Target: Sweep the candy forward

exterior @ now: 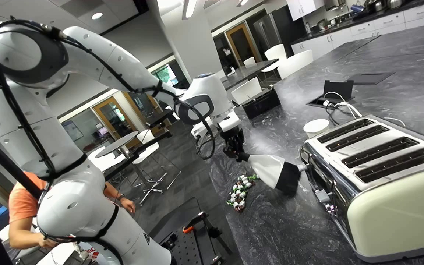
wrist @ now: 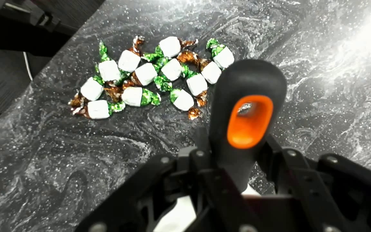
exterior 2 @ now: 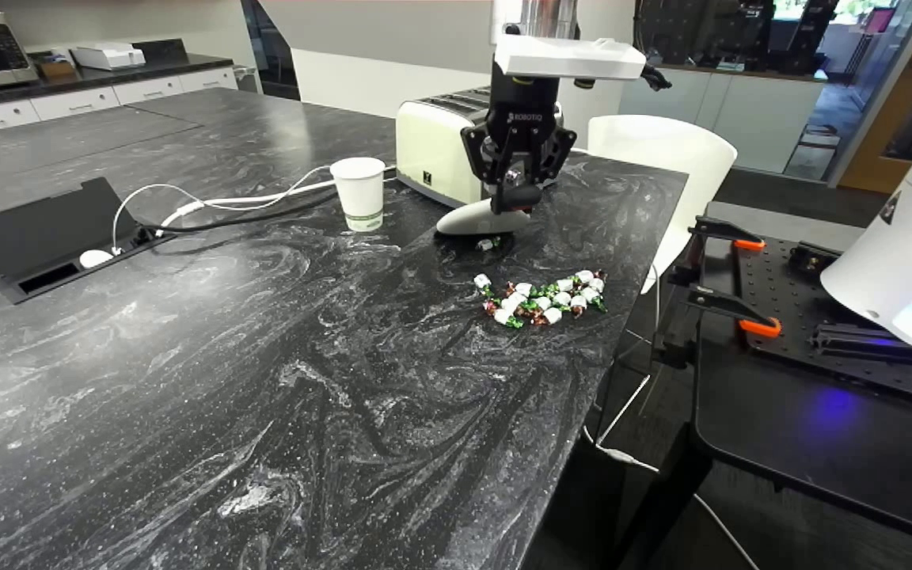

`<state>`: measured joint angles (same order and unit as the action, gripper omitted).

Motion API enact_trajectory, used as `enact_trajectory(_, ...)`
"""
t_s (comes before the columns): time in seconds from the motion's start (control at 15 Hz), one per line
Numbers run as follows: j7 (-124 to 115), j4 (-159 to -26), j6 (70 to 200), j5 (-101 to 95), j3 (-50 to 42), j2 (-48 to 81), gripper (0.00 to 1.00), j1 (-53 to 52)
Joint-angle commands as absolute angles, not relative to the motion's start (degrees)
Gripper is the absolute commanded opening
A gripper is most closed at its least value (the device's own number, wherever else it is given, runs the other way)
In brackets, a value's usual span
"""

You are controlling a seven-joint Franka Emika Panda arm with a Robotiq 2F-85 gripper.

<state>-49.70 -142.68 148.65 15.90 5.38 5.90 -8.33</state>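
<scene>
Gripper has the brush: fingers clamped both sides of the black handle, spread only by its thickness. Nothing else in it that I can see.

Candy lies in a loose heap on the counter, well apart from the toaster, with the brush between the two. One stray piece is off the heap toward the toaster, right by the brush head; touching or not, can't tell. Bristles point toward the toaster's lever side; can't tell if they're on the counter or just above it. Cup stands near the toaster.

Step, my read: brush in hand, sweep of the main heap not done. Lining up or mid-stroke, can't say.

Next: bristles down on the counter with the heap ahead of them, then a low, level push. Which way "forward" runs isn't clear to me. If away from the toaster, brush is on the correct side: drop and go. If toward the toaster, lift over the heap and come back from its far side. Either way, take in the stray.
</scene>
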Motion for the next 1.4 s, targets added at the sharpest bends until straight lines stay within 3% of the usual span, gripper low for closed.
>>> enact_trajectory(0.0, -47.86, -140.68, 148.72, 18.21, 6.25, 8.44, 0.14, -8.24)
enact_trajectory(1.33, -40.93, -142.17, 125.27, 34.33, 12.44, -0.76, 0.14, -12.03)
